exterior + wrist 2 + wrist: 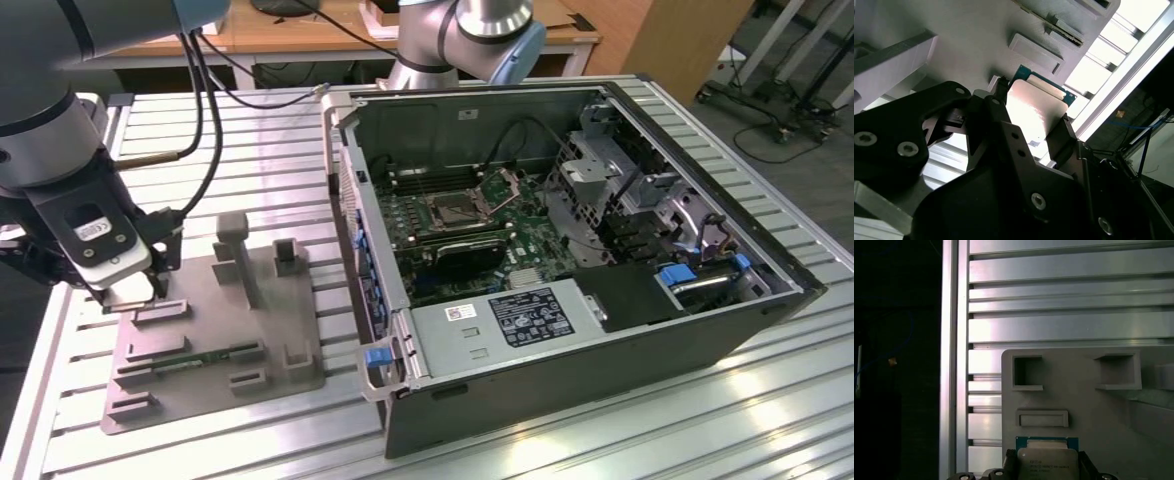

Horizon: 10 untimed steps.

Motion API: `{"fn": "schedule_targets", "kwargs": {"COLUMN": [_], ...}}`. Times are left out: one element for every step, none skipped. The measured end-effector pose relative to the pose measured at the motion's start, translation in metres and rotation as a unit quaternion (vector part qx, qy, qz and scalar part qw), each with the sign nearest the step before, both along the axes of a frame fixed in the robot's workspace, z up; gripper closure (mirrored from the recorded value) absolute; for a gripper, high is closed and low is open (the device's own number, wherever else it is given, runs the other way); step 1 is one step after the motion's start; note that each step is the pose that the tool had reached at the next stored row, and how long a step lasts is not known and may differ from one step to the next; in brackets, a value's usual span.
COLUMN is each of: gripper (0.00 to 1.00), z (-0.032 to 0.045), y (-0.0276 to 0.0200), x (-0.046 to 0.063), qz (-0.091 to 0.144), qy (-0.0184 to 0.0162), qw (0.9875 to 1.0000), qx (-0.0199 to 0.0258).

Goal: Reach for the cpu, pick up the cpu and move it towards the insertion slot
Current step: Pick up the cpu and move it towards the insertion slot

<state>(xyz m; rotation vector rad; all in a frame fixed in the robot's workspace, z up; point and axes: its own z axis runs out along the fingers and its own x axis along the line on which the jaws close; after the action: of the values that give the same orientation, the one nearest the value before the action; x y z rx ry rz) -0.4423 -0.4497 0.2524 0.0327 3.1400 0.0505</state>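
Observation:
The cpu (1029,117) is a flat silver chip with a green rim, and black fingers (1066,132) press against two of its opposite edges. In the first wrist view the cpu (1048,460) sits at the near edge of the grey tray (1079,390), flanked by the fingertips. My gripper (130,298) hangs over the tray's (200,330) corner on the exterior view's left, shut on the chip. The insertion slot (454,208) lies inside the open computer case (561,330), with its metal bracket (514,185) hinged up.
A green memory stick (187,358) lies in the tray among upright grey posts (238,255). The case wall (350,230) stands between the tray and the motherboard. The base of the robot arm (467,40) stands behind the case. The slatted aluminium table (667,420) carries everything.

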Motion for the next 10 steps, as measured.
{"fn": "schedule_targets", "kwargs": {"gripper": [0.45, 0.45, 0.45, 0.45, 0.45, 0.45, 0.45, 0.45, 0.45, 0.45], "z": [0.0000, 0.0001, 0.0002, 0.0003, 0.0005, 0.0008, 0.0010, 0.0013, 0.0016, 0.0019], "y": [0.0000, 0.0000, 0.0000, 0.0000, 0.0000, 0.0000, 0.0000, 0.0000, 0.0000, 0.0000], "x": [0.0000, 0.0000, 0.0000, 0.0000, 0.0000, 0.0000, 0.0000, 0.0000, 0.0000, 0.0000], "qz": [0.000, 0.000, 0.000, 0.000, 0.000, 0.000, 0.000, 0.000, 0.000, 0.000], "qy": [0.0000, 0.0000, 0.0000, 0.0000, 0.0001, 0.0001, 0.0001, 0.0001, 0.0000, 0.0001], "qw": [1.0000, 1.0000, 1.0000, 1.0000, 1.0000, 1.0000, 1.0000, 1.0000, 1.0000, 1.0000], "qx": [0.0000, 0.0000, 0.0000, 0.0000, 0.0000, 0.0000, 0.0000, 0.0000, 0.0000, 0.0000]}}
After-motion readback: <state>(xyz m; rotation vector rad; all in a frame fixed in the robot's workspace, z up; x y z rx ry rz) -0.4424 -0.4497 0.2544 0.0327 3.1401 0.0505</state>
